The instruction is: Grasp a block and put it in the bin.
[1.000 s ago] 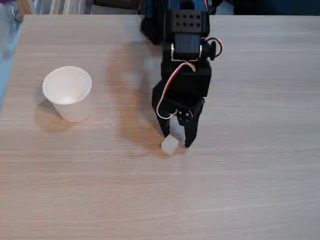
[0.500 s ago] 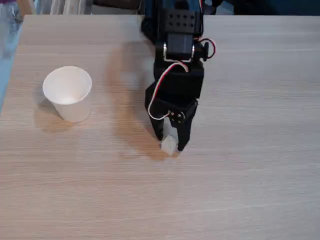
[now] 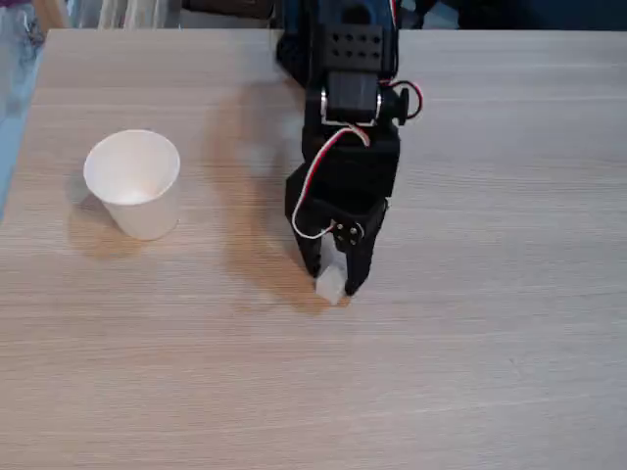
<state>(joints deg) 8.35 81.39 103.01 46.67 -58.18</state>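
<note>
The block (image 3: 331, 285), a small white cube, rests on the wooden table near the middle of the fixed view. My black gripper (image 3: 333, 281) points down over it with one finger on each side. The fingers flank the cube's left and right faces, but the gripper is not yet shut on the block. The cube's upper part is hidden between the fingers. The bin (image 3: 133, 182), a white paper cup, stands upright and looks empty at the left, well apart from the gripper.
The arm's base (image 3: 338, 44) stands at the table's far edge, with red and white wires looping down the wrist. The table's left edge (image 3: 22, 127) runs close behind the cup. Bare wood lies between cup and gripper and along the front.
The gripper has shifted slightly left so that it straddles the block, and its fingers have closed in on the cube. Cup and block stay where they were.
</note>
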